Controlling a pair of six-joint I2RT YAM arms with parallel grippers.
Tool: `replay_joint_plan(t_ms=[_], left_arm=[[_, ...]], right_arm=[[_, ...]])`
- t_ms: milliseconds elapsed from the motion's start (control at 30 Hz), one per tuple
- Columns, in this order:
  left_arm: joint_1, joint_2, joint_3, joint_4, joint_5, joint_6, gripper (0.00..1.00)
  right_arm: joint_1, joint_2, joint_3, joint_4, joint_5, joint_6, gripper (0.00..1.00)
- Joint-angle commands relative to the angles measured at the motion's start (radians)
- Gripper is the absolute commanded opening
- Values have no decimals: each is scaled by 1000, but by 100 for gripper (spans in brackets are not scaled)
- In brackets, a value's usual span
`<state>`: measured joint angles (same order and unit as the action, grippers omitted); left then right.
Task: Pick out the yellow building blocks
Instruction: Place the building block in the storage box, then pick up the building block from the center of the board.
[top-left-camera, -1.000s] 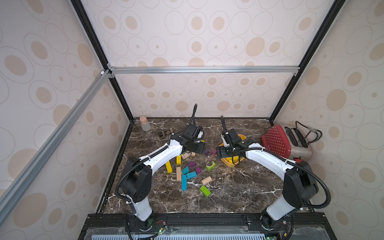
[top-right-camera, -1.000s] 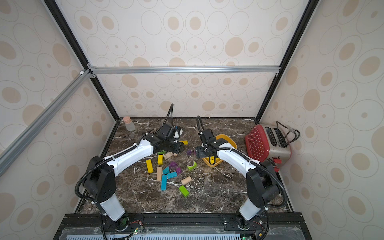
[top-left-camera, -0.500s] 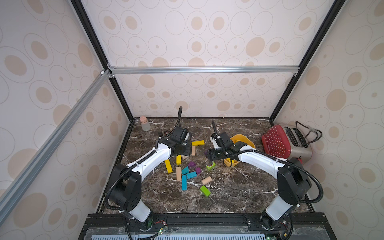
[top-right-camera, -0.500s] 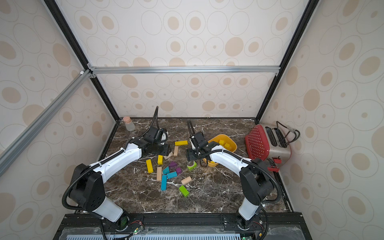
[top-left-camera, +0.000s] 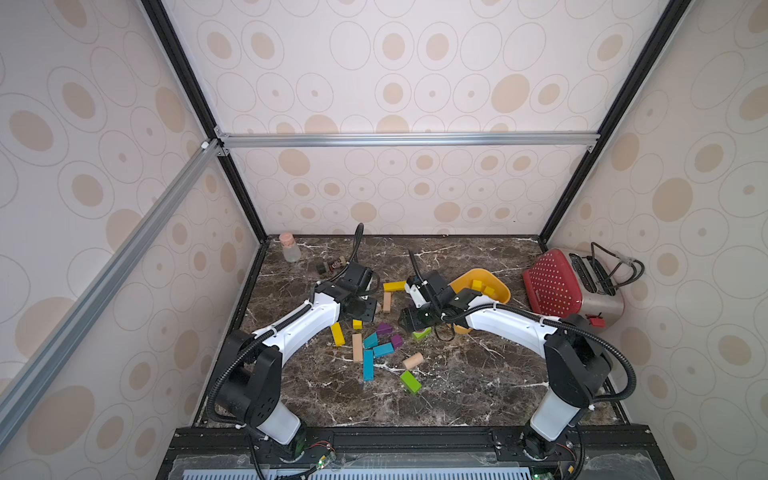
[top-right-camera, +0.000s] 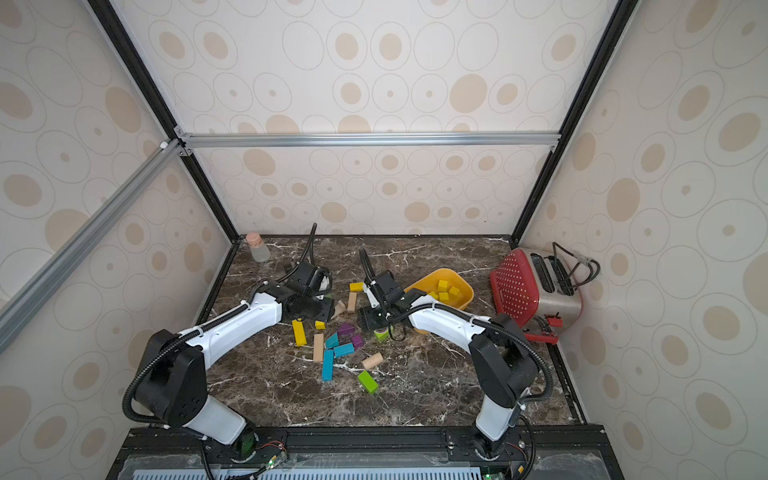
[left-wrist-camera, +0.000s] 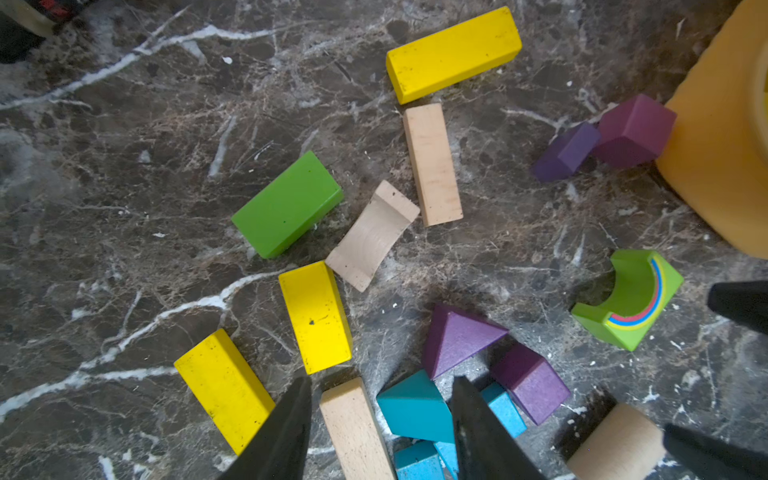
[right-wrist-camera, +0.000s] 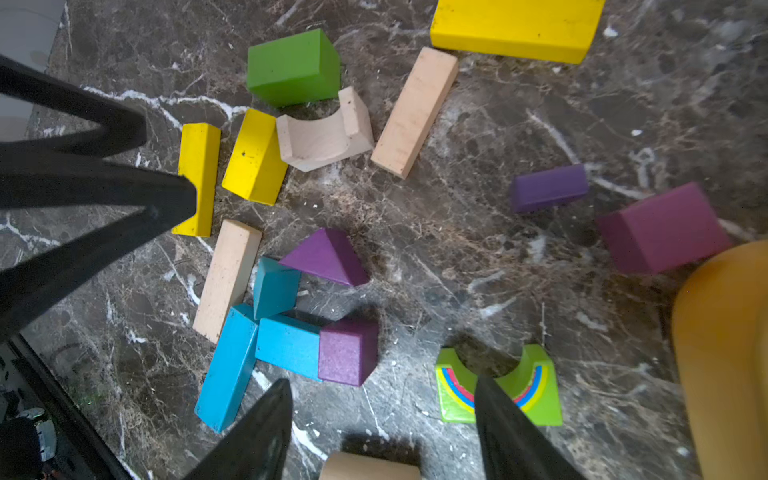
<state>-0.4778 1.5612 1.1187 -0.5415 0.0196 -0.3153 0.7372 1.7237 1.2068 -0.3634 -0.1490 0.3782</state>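
K: Well, where did the yellow building blocks (top-right-camera: 444, 296) stand at that point?

R: Several cubes lay in the orange bowl (left-wrist-camera: 715, 166); three pieces lay loose on the marble; a long yellow bar (left-wrist-camera: 453, 54) nearest the bowl, a short yellow block (left-wrist-camera: 316, 318) and a second yellow bar (left-wrist-camera: 224, 390) side by side near the left gripper (left-wrist-camera: 380, 384).

K: Grippers?

R: Left gripper had jaws apart, nothing held; it hung over a plain wooden bar (left-wrist-camera: 353, 428) and a teal wedge (left-wrist-camera: 415, 409), so off target; right gripper (right-wrist-camera: 382, 382) likewise parted and empty, above the lime arch (right-wrist-camera: 453, 395).

K: Step in hand, as you judged it?

R: Probably the left arm lining up on the short yellow block; I would have shifted the jaws over it, turned them to span its narrow width, then lowered straight; the wooden arch (left-wrist-camera: 372, 237) sat at its corner and the green block (left-wrist-camera: 286, 203) just beside, so a finger coming down on that end could have nudged both; gripping mid-length looked safer; the right arm needed to hold clear, both wrists being close over one pile.
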Motion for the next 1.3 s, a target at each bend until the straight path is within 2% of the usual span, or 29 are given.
replay_joint_plan(t_ms=[0, 467, 900, 1267], left_arm=[[16, 0, 0, -23, -22, 22, 53], [65, 66, -33, -4, 2, 18, 50], [73, 120, -56, 24, -24, 10, 48], [77, 157, -48, 26, -37, 12, 45]], right_arm=[[28, 23, 2, 25, -15, 27, 70], [90, 58, -1, 74, -11, 114, 67], [97, 101, 4, 134, -62, 184, 66], [100, 106, 2, 142, -63, 191, 66]])
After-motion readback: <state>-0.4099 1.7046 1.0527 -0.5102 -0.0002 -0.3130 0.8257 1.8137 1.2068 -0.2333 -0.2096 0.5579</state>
